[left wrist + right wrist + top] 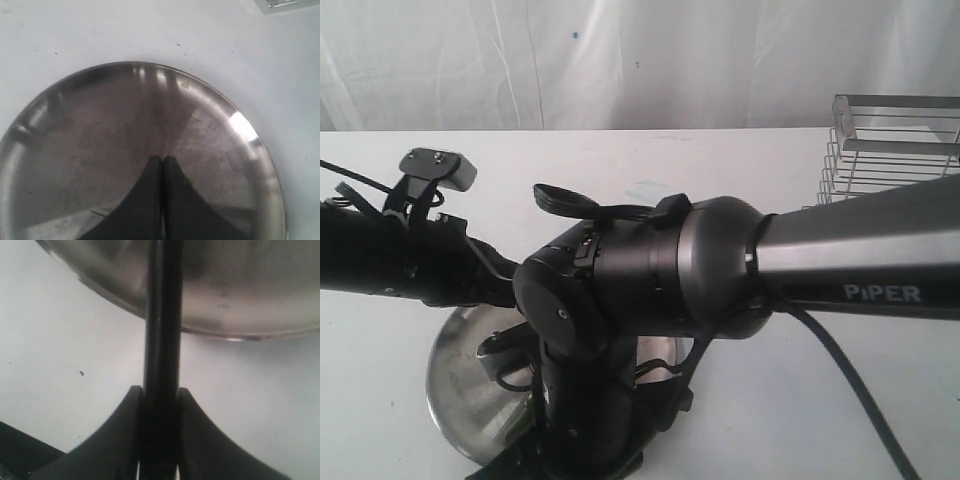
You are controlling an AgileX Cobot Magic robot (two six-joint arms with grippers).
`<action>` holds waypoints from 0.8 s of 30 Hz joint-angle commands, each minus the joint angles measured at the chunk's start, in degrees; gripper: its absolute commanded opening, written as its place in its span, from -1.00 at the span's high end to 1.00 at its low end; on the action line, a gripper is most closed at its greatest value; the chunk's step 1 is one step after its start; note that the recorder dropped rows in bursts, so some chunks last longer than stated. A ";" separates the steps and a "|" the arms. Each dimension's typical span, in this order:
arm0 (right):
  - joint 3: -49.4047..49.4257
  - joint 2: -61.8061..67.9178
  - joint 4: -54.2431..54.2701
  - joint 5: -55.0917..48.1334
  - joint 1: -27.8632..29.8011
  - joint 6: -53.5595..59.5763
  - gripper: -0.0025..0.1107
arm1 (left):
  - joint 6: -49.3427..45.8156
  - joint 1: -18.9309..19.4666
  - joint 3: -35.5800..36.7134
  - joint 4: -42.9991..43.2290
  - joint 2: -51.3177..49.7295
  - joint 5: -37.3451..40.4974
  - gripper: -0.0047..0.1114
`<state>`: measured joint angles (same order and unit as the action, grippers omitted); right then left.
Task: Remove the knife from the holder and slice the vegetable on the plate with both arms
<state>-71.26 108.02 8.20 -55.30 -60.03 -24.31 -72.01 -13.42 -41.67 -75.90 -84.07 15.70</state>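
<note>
In the left wrist view my left gripper [162,159] is shut, its two black fingers pressed together just above the steel plate [90,130]. A tiny green bit, perhaps the vegetable [188,179], peeks out beside one finger; the rest is hidden. My right gripper [160,390] is shut on the black handle of the knife [162,315], which runs out over the plate's rim [220,332]. The blade is out of view. In the exterior view both arms crowd over the plate [460,390] and hide the grippers. The holder [895,150] stands at the back right.
The right arm with the PiPER lettering [860,265] spans the middle of the exterior view, with a cable hanging from it. The left arm [380,260] comes in from the left. White tabletop surrounds the plate. A corner of the holder [290,4] shows in the left wrist view.
</note>
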 commanded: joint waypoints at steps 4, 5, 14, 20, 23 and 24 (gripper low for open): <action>-0.02 -0.47 -3.06 3.13 0.08 -2.26 0.96 | 8.79 -0.37 -0.05 7.96 2.06 0.78 0.92; -0.02 -0.47 -3.88 3.13 0.08 -3.04 0.96 | 9.25 -0.37 -0.05 7.96 2.60 0.41 0.92; -0.02 -4.29 -16.23 2.80 0.21 -9.22 0.96 | 9.29 -0.37 -0.05 8.23 14.36 0.28 0.92; -0.02 -8.04 -22.78 -0.85 4.14 -9.24 0.96 | 7.55 -0.58 1.86 22.00 16.56 9.34 0.92; -0.02 -10.22 -22.89 -2.96 7.45 -6.11 0.96 | 3.79 -0.71 6.11 22.18 15.63 7.16 0.92; -0.02 -10.89 -22.71 -3.66 8.25 -4.97 0.96 | 1.52 -1.20 7.43 21.40 14.87 5.73 0.92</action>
<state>-71.26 99.56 -13.54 -56.66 -54.44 -31.86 -66.20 -13.75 -37.45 -54.29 -68.23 22.34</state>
